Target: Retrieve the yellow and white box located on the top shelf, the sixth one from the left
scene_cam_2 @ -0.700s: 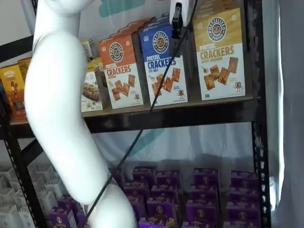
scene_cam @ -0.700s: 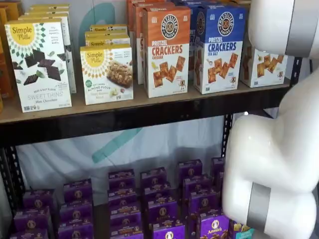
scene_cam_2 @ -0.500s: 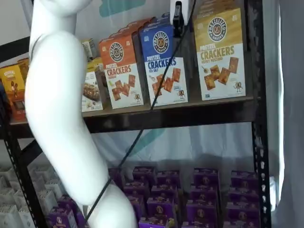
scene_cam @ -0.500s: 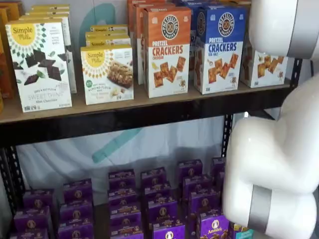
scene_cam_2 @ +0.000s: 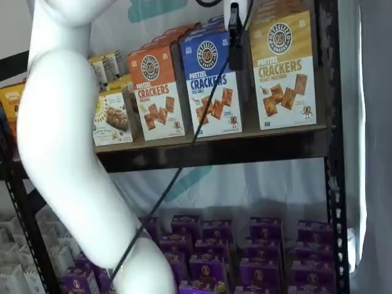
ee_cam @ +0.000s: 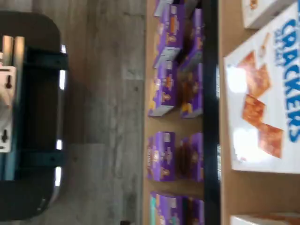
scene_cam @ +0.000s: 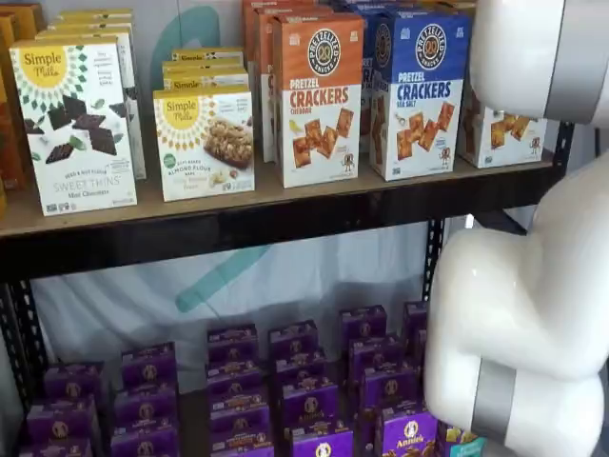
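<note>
the yellow and white box (scene_cam_2: 283,68) is a tall flat-faced carton, mustard yellow above with a round dark logo, white below with square brown crackers printed on it. it stands upright on the top shelf (scene_cam_2: 245,147), a tan wooden board with a dark front edge on black metal uprights, just beside the blue carton (scene_cam_2: 212,82) and next to the right upright. in a shelf view only its lower white part (scene_cam: 502,129) shows behind my white arm. my gripper (scene_cam_2: 234,37) hangs from above, in front of the gap between the blue carton and the yellow one; only a dark finger shape shows side-on, so the frames alone don't give the gap, but my jaws stand spread wide with nothing in them. the orange carton (scene_cam: 318,95) has the same glossy cardboard look. in the wrist view the blue carton's face (ee_cam: 267,103) sits on pale wood, with small purple boxes (ee_cam: 164,89) on the level below.
</note>
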{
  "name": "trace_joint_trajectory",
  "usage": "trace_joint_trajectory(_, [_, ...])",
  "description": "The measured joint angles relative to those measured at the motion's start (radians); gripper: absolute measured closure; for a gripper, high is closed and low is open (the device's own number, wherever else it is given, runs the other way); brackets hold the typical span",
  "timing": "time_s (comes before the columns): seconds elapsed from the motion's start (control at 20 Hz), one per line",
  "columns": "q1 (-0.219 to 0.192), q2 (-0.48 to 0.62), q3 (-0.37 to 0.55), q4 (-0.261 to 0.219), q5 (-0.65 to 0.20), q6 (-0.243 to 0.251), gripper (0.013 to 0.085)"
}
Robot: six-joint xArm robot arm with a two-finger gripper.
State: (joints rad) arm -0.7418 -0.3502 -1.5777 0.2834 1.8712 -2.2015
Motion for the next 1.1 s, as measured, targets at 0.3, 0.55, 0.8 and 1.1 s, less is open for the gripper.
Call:
trace_joint_trajectory(0.3, [-0.073,0.016,-0.019,0.138,-0.036,-0.013,0.013])
trace_joint_trajectory(0.55, [-0.123,0.045,-0.059,0.252,-0.032,0.002,0.013])
trace_joint_trajectory(0.8, [-0.118,0.05,-0.052,0.285,-0.108,0.0,0.013])
trace_joint_trajectory(1.1, [-0.076,0.084,-0.06,0.274,-0.198,0.004,0.013])
